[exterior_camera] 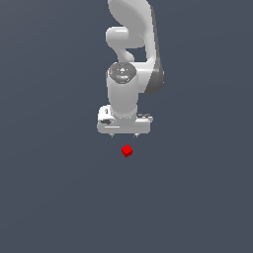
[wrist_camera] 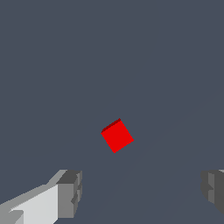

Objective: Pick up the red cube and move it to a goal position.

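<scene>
1. The Franka Panda arm (exterior_camera: pixel 131 54) is built of smooth, rounded white shells with a matte plastic look; a darker grey band runs along the side of the upper link, and a round grey cap with faint red marks sits on top of the wrist joint.
2. Below the wrist sits a flat, box-shaped white hand, wider than it is tall, with small dark details on its upper edge.
3. The gripper (exterior_camera: pixel 125 135) shows only two short finger stubs under that hand in the exterior view. In the wrist view the fingers (wrist_camera: pixel 70 193) appear as blocky grey pads with ridged inner faces, one on a white angular mount, the other just entering at the far edge of the picture.
4. The jaws stand wide apart, with bare floor between them and nothing held.
5. The floor (exterior_camera: pixel 49 197) is a uniform, dull slate-grey surface with no visible texture, seams or edges.
6. The red cube (exterior_camera: pixel 127 150) is tiny, plain and bright red, with sharp edges and flat, unmarked faces; one face looks darker in shade.
7. The red cube (wrist_camera: pixel 117 135) lies on the floor, turned diagonally to the line of the fingers, apart from both pads and much narrower than the gap between them.
8. In the exterior view the cube sits just below the gripper, roughly in line with the middle of the hand, not touching it.
</scene>
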Controlling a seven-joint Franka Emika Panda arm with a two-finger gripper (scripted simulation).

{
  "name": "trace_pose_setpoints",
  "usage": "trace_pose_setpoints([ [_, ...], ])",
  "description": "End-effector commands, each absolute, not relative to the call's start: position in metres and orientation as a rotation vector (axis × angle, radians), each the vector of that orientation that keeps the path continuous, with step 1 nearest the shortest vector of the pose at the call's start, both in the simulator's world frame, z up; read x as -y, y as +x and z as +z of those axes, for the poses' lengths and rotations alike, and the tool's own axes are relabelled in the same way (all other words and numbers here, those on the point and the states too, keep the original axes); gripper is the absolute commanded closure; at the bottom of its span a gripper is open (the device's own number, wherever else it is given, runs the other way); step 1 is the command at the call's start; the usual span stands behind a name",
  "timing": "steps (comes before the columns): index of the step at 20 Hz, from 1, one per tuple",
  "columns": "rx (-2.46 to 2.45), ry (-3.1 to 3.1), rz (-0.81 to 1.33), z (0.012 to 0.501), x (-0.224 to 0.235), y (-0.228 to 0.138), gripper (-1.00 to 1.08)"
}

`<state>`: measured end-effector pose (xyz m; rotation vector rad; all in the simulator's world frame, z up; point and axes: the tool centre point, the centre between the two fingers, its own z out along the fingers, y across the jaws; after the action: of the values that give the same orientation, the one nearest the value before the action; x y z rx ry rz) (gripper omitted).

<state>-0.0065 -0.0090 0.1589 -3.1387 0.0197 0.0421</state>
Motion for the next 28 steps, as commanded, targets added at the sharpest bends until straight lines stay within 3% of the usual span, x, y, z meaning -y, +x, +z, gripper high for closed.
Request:
trace_pose_setpoints([
  [1, -0.020, -3.139, 0.042, 0.159, 0.009, -0.006, -0.92],
  [13, 0.151, -3.135, 0.034, 0.133, 0.007, -0.006, -0.92],
  [28, 0.718, -3.056, 0.007, 0.045, -0.001, -0.006, -0.92],
])
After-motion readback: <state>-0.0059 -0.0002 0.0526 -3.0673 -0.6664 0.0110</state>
